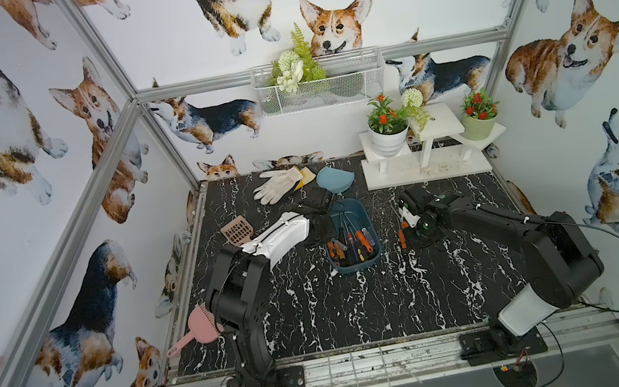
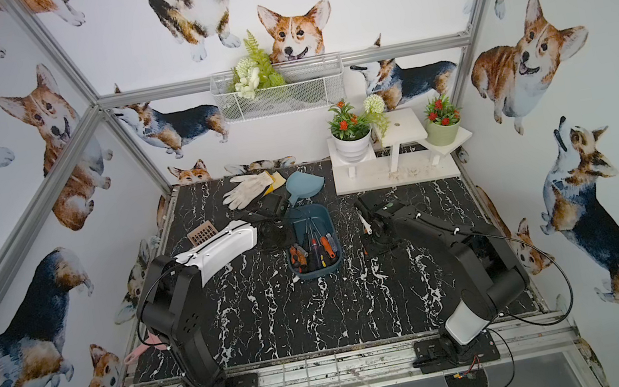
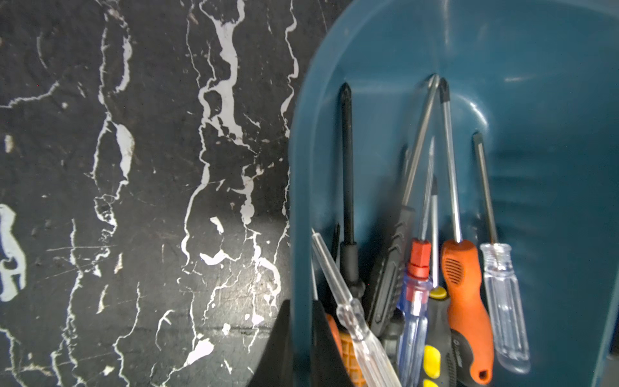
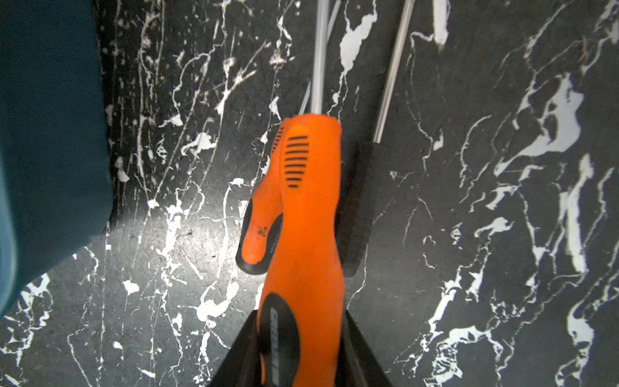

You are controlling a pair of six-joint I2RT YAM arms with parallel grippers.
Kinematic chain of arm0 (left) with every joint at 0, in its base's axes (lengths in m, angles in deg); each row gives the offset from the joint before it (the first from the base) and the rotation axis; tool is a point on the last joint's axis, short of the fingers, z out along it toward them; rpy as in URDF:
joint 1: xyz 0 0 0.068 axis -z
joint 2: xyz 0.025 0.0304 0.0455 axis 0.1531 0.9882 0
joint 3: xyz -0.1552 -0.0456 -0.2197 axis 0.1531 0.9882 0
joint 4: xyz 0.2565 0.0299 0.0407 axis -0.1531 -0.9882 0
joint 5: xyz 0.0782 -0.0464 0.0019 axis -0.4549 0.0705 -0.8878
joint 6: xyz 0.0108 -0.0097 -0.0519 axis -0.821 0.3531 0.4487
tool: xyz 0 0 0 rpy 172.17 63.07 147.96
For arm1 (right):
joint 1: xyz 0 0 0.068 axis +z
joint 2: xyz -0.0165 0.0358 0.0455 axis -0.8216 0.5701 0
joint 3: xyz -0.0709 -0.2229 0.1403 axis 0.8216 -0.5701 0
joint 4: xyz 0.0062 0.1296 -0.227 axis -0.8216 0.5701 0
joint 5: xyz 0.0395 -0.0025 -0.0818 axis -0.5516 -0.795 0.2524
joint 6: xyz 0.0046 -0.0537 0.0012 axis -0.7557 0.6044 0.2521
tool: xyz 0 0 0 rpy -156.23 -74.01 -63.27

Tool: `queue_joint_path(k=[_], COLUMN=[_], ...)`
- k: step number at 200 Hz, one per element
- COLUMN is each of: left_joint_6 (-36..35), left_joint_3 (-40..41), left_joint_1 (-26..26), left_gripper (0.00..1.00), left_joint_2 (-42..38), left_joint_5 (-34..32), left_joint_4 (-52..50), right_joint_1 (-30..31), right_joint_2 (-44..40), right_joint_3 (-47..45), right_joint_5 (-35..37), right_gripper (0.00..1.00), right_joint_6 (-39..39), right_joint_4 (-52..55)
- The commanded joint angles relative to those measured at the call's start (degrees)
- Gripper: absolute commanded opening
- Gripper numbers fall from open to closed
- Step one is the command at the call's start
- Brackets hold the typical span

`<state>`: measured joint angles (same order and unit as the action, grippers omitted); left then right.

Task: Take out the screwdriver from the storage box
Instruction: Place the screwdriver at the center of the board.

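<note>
The dark teal storage box sits mid-table and holds several screwdrivers with orange, clear, blue and black handles. My left gripper is shut on the box's left wall, one finger outside it and one inside. Just right of the box, outside it and low over the table, my right gripper is shut on an orange-handled screwdriver. Under and beside it, an orange-and-black-handled screwdriver and a black-handled one lie on the table. The box's outer wall shows in the right wrist view.
White gloves and a light blue dustpan lie behind the box. A brown scoop and a pink scoop sit at the left. A white plant stand fills the back right corner. A wire basket hangs on the back wall.
</note>
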<state>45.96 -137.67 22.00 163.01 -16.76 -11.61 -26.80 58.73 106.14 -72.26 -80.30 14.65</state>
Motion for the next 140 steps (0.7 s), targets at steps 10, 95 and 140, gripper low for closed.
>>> queue_joint_path(k=[10,95,140], left_joint_6=[-0.42,-0.62,-0.53], left_joint_3=[-0.64,0.2,0.15], left_joint_1=[0.05,0.05,0.04], left_gripper=[0.0,0.0,0.0], left_joint_2=[0.01,-0.45,-0.37], left_joint_5=[0.5,0.05,0.25], left_joint_4=[0.79,0.62,0.79], right_joint_1=[-0.22,-0.22,-0.17], right_joint_2=[2.08,4.87,4.34], right_joint_3=[1.18,1.37,0.68], right_joint_5=[0.73,-0.92,-1.35], right_gripper=[0.02,0.3,0.47], right_joint_6=[-1.3,-3.39,-4.35], right_joint_4=[0.41,1.48,1.81])
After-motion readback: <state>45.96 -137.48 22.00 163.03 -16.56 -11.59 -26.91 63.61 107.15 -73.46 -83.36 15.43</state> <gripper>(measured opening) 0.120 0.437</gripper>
